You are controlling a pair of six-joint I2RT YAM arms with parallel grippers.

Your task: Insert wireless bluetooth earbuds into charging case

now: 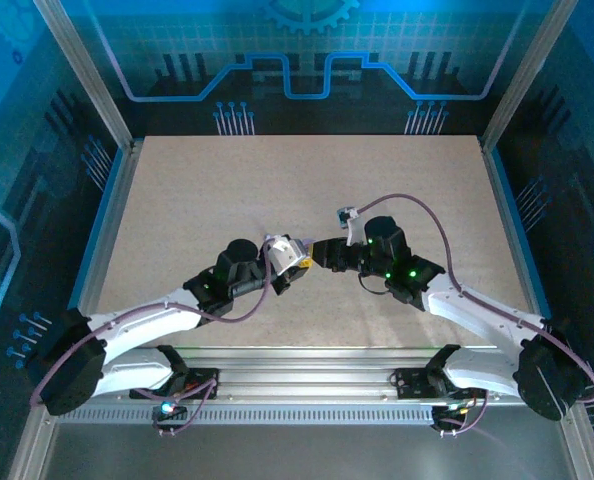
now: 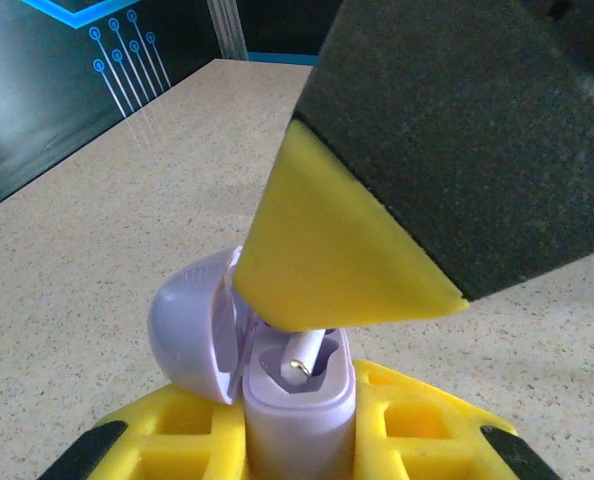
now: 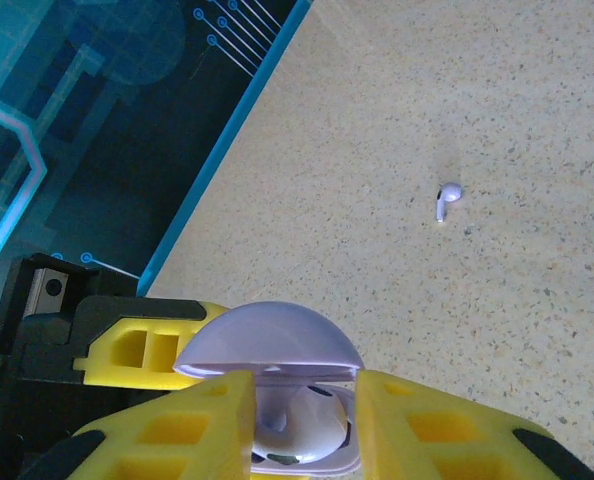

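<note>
— Left?
— Left gripper (image 2: 299, 450) clamps the open lavender case (image 2: 302, 405), bottom centre; one earbud (image 2: 303, 357) is at the opening, not yet in its slot.
— Right?
— Right gripper (image 3: 305, 430) just above, fingers (image 3: 167, 440) slightly apart; gripping or loose, I can't tell. Another earbud (image 3: 447, 198) lies on the table (image 3: 537, 330), upper right.

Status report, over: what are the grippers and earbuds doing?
Left gripper shut on open case. Right gripper over case, grip unclear. One earbud at case opening, second earbud loose on table.
</note>
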